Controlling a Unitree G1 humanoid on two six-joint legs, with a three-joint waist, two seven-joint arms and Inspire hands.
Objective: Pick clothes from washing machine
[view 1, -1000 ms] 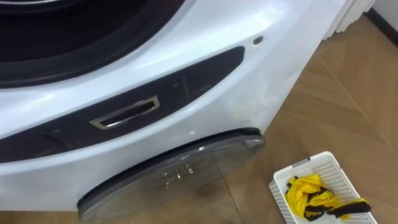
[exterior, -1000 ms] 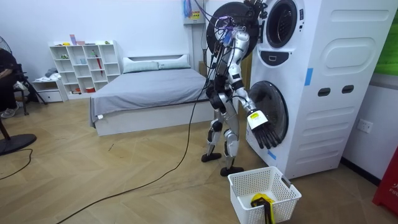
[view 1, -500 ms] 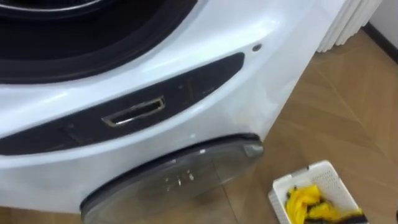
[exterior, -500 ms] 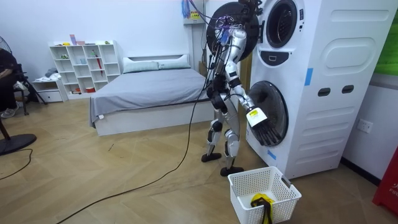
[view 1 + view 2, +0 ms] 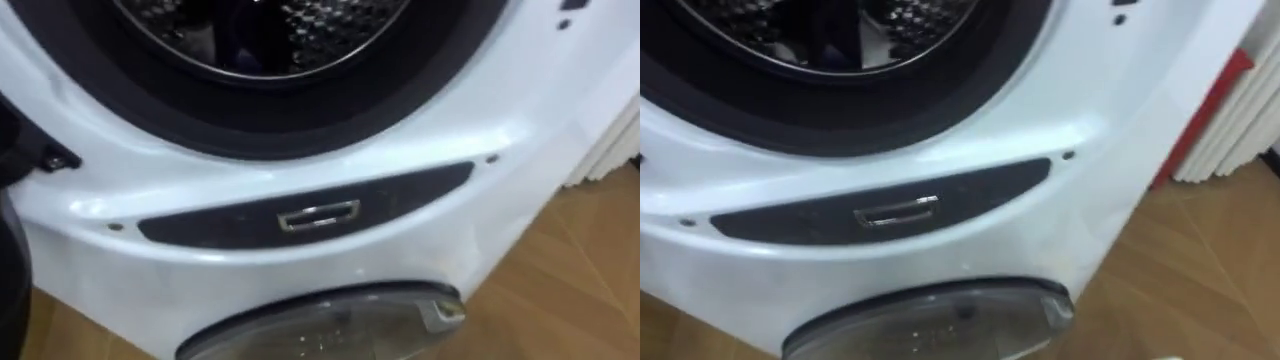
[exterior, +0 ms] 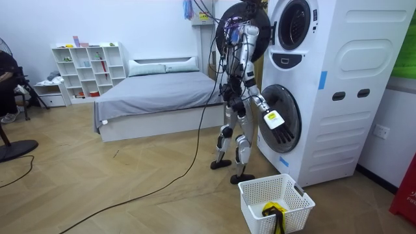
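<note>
though upright, washing machine [image 6: 325, 91], drum [image 5: 260, 30] forward

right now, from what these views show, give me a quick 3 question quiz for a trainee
1. True or false: a shut door covers the upper drum.
2. Multiple choice: where is the white basket?
A. on the floor by the washing machine
B. on the bed
C. held in the robot's fingers
3. Fill in: the right hand hangs with open fingers, holding nothing, in front of the lower ____.

Key
1. False: the drum stands open, with its perforated wall in plain sight.
2. A
3. door
</note>
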